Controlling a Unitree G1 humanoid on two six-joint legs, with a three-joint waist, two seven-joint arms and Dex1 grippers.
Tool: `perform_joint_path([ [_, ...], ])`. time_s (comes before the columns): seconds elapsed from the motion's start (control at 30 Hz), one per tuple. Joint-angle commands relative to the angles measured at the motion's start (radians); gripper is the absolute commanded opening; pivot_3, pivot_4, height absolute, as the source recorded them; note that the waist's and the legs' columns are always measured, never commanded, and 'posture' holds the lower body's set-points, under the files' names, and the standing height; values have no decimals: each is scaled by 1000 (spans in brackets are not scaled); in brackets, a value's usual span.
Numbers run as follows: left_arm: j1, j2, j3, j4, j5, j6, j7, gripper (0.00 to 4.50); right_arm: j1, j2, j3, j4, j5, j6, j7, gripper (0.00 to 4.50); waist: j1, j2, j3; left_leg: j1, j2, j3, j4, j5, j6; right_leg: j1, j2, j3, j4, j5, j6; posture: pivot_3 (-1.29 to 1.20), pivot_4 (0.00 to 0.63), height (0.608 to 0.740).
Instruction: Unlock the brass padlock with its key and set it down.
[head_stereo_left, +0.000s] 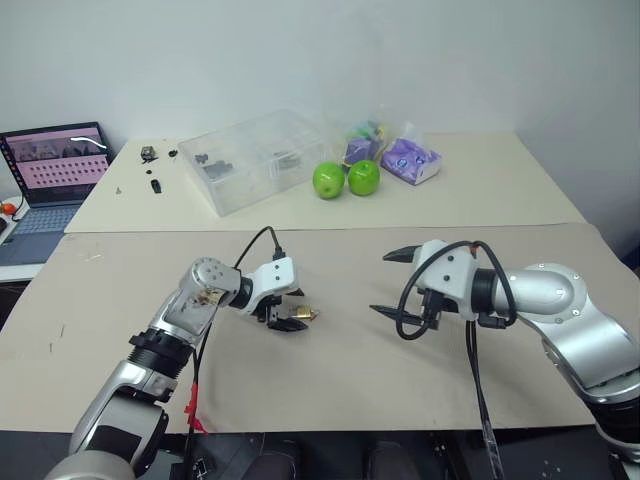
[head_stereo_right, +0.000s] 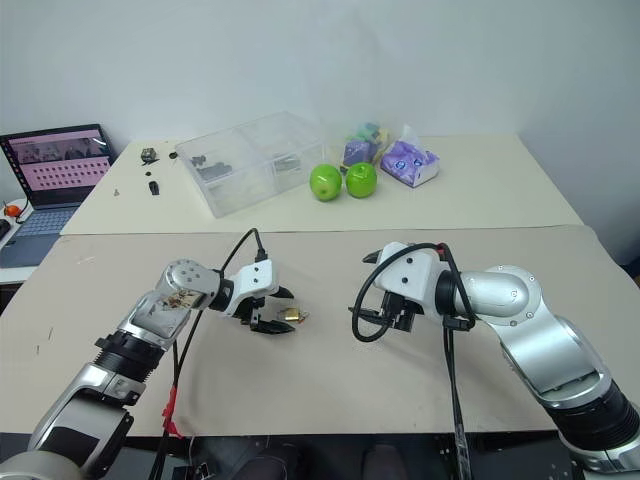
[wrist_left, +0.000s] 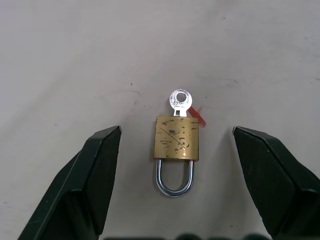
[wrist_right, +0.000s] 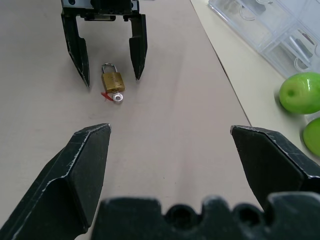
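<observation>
the brass padlock lies flat on the beige table, between the two spread fingers of the left gripper — neither finger touches it. the key sticks out of the lock's base, and a small red fleck shows just beside it. the silvery shackle looks seated in the body, though from here i can't tell whether it is latched. the right gripper hangs above the table well to the right of the padlock, fingers wide apart and holding nothing. on the far table sit a clear plastic box, two green apples just to its right, and a laptop off at the far left.
</observation>
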Motion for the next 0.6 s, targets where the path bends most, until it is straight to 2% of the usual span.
perform_joint_path([
  [0.03, -20, 13, 5, 29, -2, -44, 1, 3779, -12, 1, -42, -22, -10, -9, -9, 4500, 0, 0, 0, 0, 0, 0, 0, 0, 0, 0, 0, 0, 0, 0, 0, 0, 150, 740],
  [0.07, -22, 12, 3, 37, -2, -46, -1, 3779, -11, 0, -42, -22, -12, -10, -9, 4500, 0, 0, 0, 0, 0, 0, 0, 0, 0, 0, 0, 0, 0, 0, 0, 0, 150, 740],
  [0.17, -23, 13, -4, 54, -3, -47, -15, 3007, -9, -1, -44, -22, -17, -12, -8, 4500, 0, 0, 0, 0, 0, 0, 0, 0, 0, 0, 0, 0, 0, 0, 0, 0, 150, 740],
  [0.23, -22, 13, -10, 59, -3, -53, -26, 2324, -8, -2, -45, -22, -19, -13, -7, 4500, 0, 0, 0, 0, 0, 0, 0, 0, 0, 0, 0, 0, 0, 0, 0, 0, 150, 740],
  [0.27, -21, 13, -11, 61, -4, -53, -28, 1792, -9, -2, -44, -22, -20, -13, -7, 4500, 0, 0, 0, 0, 0, 0, 0, 0, 0, 0, 0, 0, 0, 0, 0, 0, 150, 740],
  [0.37, -19, 7, -11, 60, -12, -47, -39, 850, -10, -4, -45, -22, -22, -14, -5, 4500, 0, 0, 0, 0, 0, 0, 0, 0, 0, 0, 0, 0, 0, 0, 0, 0, 150, 740],
  [0.6, -20, -4, -16, 68, 3, -55, -20, 766, -15, -8, -45, -22, -29, -12, 0, 4500, 0, 0, 0, 0, 0, 0, 0, 0, 0, 0, 0, 0, 0, 0, 0, 0, 150, 740],
])
